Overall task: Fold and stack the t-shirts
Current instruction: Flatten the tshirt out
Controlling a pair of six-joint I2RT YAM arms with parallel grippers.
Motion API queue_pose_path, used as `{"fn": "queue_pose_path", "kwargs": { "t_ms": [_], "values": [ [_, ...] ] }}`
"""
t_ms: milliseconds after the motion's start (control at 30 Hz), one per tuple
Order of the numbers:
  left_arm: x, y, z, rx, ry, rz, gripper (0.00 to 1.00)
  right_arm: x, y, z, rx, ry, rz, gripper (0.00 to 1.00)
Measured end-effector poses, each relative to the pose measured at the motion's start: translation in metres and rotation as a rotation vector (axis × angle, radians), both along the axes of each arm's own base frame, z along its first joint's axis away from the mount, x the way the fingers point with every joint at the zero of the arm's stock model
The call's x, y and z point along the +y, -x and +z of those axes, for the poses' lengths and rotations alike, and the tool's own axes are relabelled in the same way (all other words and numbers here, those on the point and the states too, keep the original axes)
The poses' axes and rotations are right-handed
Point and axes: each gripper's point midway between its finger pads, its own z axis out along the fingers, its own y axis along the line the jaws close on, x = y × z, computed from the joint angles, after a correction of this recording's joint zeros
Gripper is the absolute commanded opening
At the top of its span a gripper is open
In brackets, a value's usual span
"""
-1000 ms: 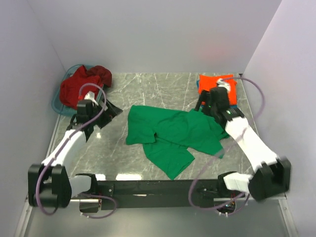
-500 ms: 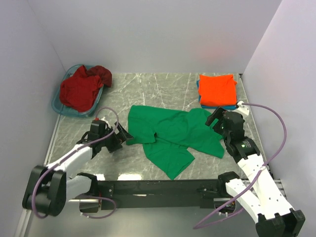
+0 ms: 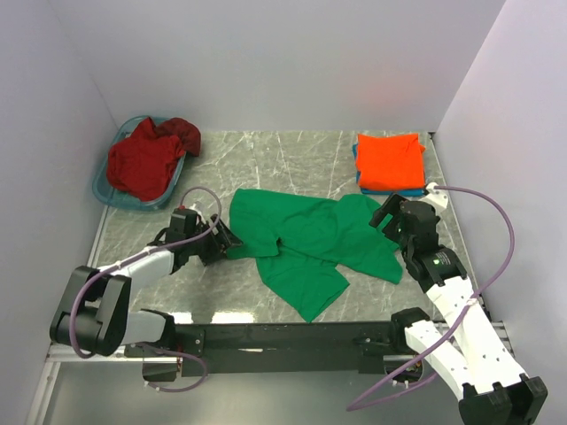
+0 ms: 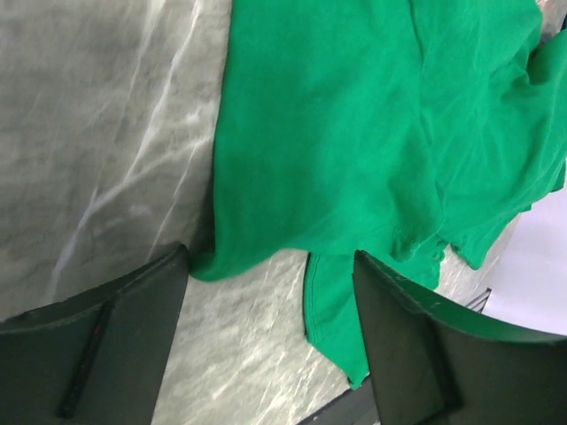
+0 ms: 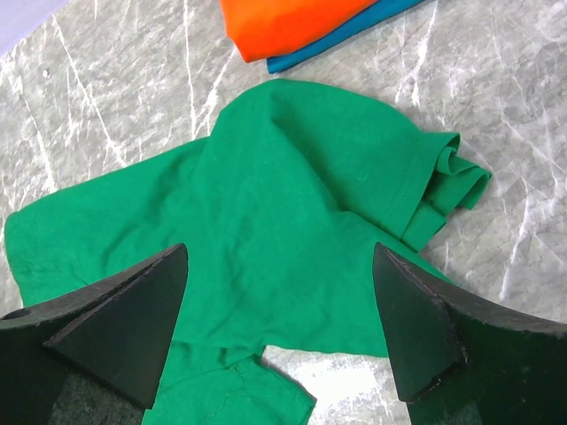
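- Both arms are now sitting at the green t-shirt [image 3: 306, 239], the left one having dropped down from the basket [image 3: 102, 190] side and the right one having pulled back off the orange t-shirt [image 3: 390, 159]
- left gripper [image 3: 221, 239] is standing spread, straddling the shirt's left hem corner, nothing pinched yet
- right gripper [image 3: 387, 215] is hanging wide and empty over the bunched right sleeve
- green tee is lying rumpled mid table [image 3: 266, 168], right next to the folded pile
- likely best going low, pinching just one cloth layer at each end, then pulling apart to flatten before folding
- cotton is looking soft, limp and creased; sleeve is rolling under itself
- orange is sitting square on the blue t-shirt [image 5: 354, 40]; dark red t-shirt [image 3: 142, 164] is heaping in the plastic basket; marble-look top is looking smooth
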Motion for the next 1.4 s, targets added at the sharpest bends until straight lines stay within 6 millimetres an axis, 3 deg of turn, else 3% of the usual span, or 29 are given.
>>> {"fn": "queue_pose_path", "kwargs": {
  "t_ms": [100, 167, 200, 233, 267, 333, 600, 800, 967, 1100, 1233, 1300, 1400],
  "values": [
    [-0.002, -0.005, -0.002, -0.006, 0.002, -0.005, 0.75, 0.001, 0.000, 0.000, 0.001, -0.004, 0.005, 0.90],
    [-0.003, -0.009, -0.003, -0.011, 0.002, -0.006, 0.61, 0.002, 0.000, 0.000, 0.002, -0.005, 0.009, 0.89],
    [-0.004, -0.010, -0.004, -0.008, 0.003, -0.006, 0.35, 0.002, 0.000, 0.000, 0.002, -0.005, 0.009, 0.89],
    [-0.003, -0.011, -0.007, -0.003, 0.000, -0.002, 0.24, 0.002, 0.000, 0.000, 0.002, -0.005, 0.009, 0.88],
    [-0.002, -0.011, -0.011, 0.003, -0.013, -0.004, 0.01, 0.002, 0.000, 0.000, 0.002, -0.005, 0.009, 0.88],
    [0.001, -0.007, -0.020, 0.034, -0.037, -0.002, 0.00, 0.002, 0.001, 0.000, 0.003, -0.005, 0.010, 0.88],
    [0.013, -0.015, -0.020, 0.051, -0.090, 0.046, 0.00, 0.006, 0.006, -0.006, 0.032, -0.009, 0.042, 0.86],
    [0.068, -0.036, -0.018, 0.053, -0.119, 0.234, 0.00, 0.017, 0.015, -0.020, 0.093, -0.028, 0.109, 0.86],
    [0.110, -0.041, -0.007, 0.022, -0.193, 0.373, 0.00, 0.030, 0.034, -0.053, 0.229, -0.064, 0.184, 0.86],
    [0.133, -0.045, 0.001, -0.002, -0.217, 0.454, 0.00, 0.041, 0.059, -0.085, 0.356, -0.095, 0.237, 0.86],
    [0.140, -0.046, 0.003, -0.009, -0.221, 0.478, 0.00, 0.066, 0.087, -0.107, 0.457, -0.116, 0.332, 0.85],
    [0.140, -0.046, 0.004, -0.011, -0.219, 0.477, 0.00, 0.078, 0.097, -0.116, 0.504, -0.120, 0.363, 0.79],
    [0.136, -0.045, 0.006, -0.026, -0.201, 0.464, 0.00, 0.080, 0.104, -0.135, 0.573, -0.127, 0.332, 0.74]
  ]
}}
